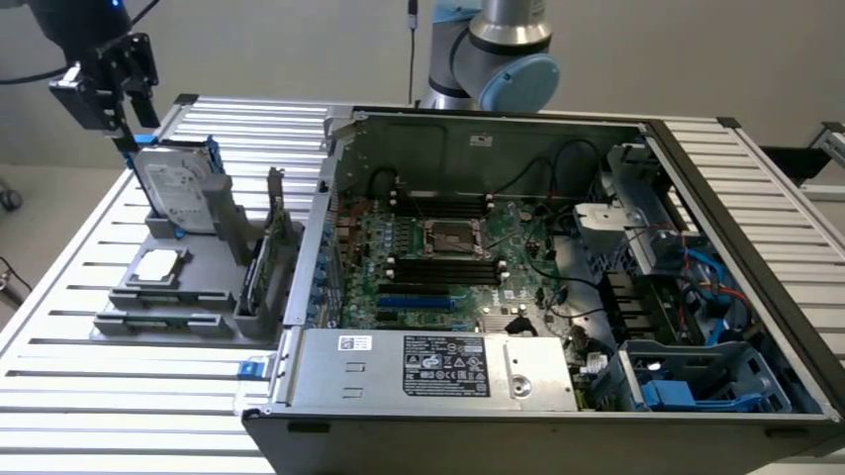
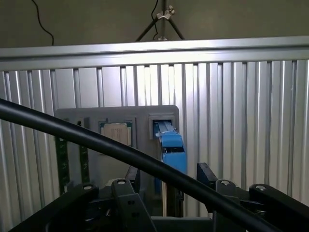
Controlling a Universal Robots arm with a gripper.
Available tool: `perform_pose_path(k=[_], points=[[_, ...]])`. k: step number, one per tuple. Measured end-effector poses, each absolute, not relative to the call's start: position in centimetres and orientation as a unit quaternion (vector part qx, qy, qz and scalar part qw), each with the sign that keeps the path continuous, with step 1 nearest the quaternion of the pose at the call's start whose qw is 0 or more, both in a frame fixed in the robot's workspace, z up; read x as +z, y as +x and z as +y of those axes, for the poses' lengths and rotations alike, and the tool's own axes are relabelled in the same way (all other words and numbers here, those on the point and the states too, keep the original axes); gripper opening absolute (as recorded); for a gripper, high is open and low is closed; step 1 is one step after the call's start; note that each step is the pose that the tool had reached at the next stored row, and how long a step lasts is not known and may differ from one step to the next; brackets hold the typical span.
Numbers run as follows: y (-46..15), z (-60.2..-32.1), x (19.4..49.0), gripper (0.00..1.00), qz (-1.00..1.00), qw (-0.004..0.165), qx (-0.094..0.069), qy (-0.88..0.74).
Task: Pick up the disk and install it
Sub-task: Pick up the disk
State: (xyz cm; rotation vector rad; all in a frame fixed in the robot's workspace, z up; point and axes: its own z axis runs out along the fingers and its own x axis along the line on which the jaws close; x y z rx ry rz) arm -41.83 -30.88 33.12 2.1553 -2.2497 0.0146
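The claw [image 1: 122, 117], wide open and empty, hangs just above the upright disk [image 1: 178, 183]. A clean pick likely needs the jaws centred astride its blue edge.

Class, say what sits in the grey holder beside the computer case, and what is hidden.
The disk stands upright in a slot; a square chip lies flat; a card stands on edge. The slot hides the disk's lower end.

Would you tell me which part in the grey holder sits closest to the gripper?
The disk, standing upright just under the gripper; the square chip lies flat, farther off.
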Motion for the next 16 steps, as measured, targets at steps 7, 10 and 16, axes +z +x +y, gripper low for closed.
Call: perform_pose_path(k=[7,10,16], points=[[-41.8,-30.9,31.8,0.60,-0.720,0.013,0.005,0.694],[-41.8,-30.9,31.3,0.60,-0.718,0.013,0.005,0.696],[-41.8,-30.9,30.2,0.60,-0.709,0.013,0.005,0.705]])
